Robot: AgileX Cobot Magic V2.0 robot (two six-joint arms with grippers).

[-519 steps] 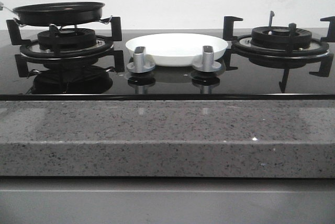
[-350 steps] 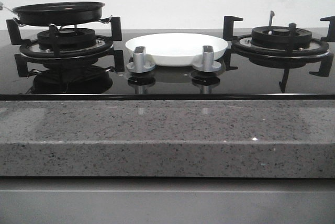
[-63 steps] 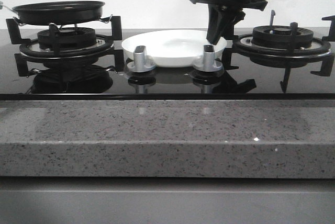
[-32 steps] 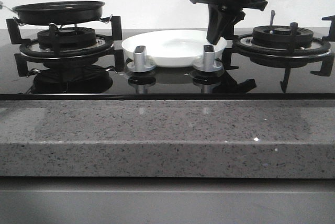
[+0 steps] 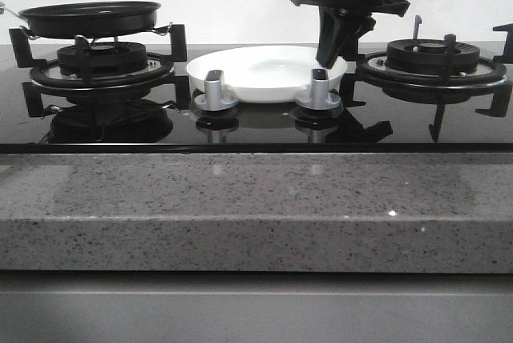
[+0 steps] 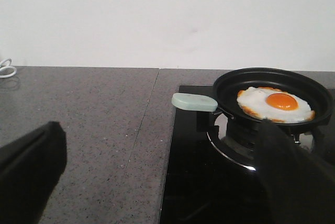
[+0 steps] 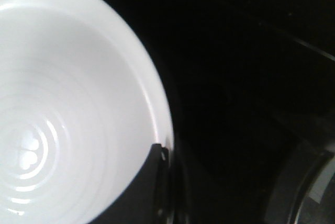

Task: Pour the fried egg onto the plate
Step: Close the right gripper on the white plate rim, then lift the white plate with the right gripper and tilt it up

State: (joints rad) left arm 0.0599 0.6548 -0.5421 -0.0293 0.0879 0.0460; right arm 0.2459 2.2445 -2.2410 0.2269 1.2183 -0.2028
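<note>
The fried egg (image 6: 276,104), white with an orange yolk, lies in the black frying pan (image 6: 228,86) on the left burner; in the front view only the pan (image 5: 90,18) shows. The pan's pale green handle (image 6: 194,102) points toward my left gripper (image 6: 162,182), which is open, empty and short of the handle. The white plate (image 5: 256,70) sits between the burners. My right gripper (image 5: 329,58) is shut on the plate's right rim; in the right wrist view one finger (image 7: 152,182) lies inside the rim of the plate (image 7: 78,103).
Two silver stove knobs (image 5: 215,93) (image 5: 317,90) stand in front of the plate. The right burner grate (image 5: 433,62) is bare, close to my right arm. Grey stone counter (image 6: 78,124) lies left of the hob, with a white cable (image 6: 6,69) at the back.
My right arm has come down into view and closed on the plate's right rim; the plate has shifted slightly left. Over the last second nothing moves. The pan stays put.
</note>
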